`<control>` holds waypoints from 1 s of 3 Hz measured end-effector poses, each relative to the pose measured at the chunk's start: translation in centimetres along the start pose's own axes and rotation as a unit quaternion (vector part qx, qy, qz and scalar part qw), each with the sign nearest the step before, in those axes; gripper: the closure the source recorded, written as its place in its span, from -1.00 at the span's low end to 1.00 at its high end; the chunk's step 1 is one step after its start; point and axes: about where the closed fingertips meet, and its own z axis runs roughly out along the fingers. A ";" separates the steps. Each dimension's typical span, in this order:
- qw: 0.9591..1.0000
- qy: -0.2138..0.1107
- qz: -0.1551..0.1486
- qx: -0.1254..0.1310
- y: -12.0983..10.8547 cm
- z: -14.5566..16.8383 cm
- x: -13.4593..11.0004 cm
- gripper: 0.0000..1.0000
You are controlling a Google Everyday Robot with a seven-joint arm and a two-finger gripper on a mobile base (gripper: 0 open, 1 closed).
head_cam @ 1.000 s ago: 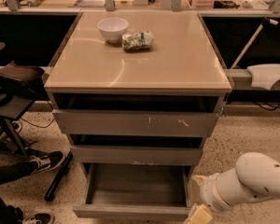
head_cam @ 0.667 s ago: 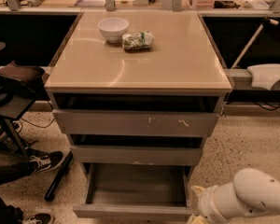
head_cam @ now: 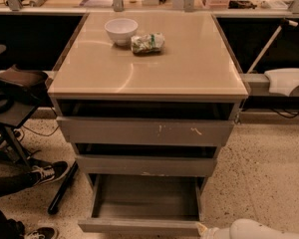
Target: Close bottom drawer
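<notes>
The bottom drawer (head_cam: 139,226) is the lowest and narrowest of three grey drawers in the cabinet. It stands pulled far out, and its smooth empty floor (head_cam: 147,198) shows. Its plain front panel runs along the bottom edge of the view. My gripper (head_cam: 205,231) is at the bottom edge, right beside the right end of that front panel. Only its pale tip shows, with the white arm (head_cam: 256,230) behind it to the right. The rest is cut off by the frame.
The top drawer front (head_cam: 147,132) with pale scratches and the middle drawer front (head_cam: 145,166) stand slightly out. A white bowl (head_cam: 121,30) and a green-white packet (head_cam: 147,43) sit on the beige cabinet top (head_cam: 154,78). A person's shoe (head_cam: 47,172) and a black stand leg (head_cam: 62,195) are on the floor at left.
My arm has sunk lower and now shows only at the bottom right edge. The gripper has come down next to the drawer's front right corner. The drawer has not moved.
</notes>
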 end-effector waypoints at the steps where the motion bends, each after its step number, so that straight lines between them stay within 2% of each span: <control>1: 1.000 0.004 0.023 0.017 -2.2 4.5 2.4 -1.00; 2: 0.999 0.005 0.044 0.020 -3.6 6.9 3.7 -1.00; 3: 0.999 0.005 0.046 0.019 -3.6 7.3 3.8 -1.00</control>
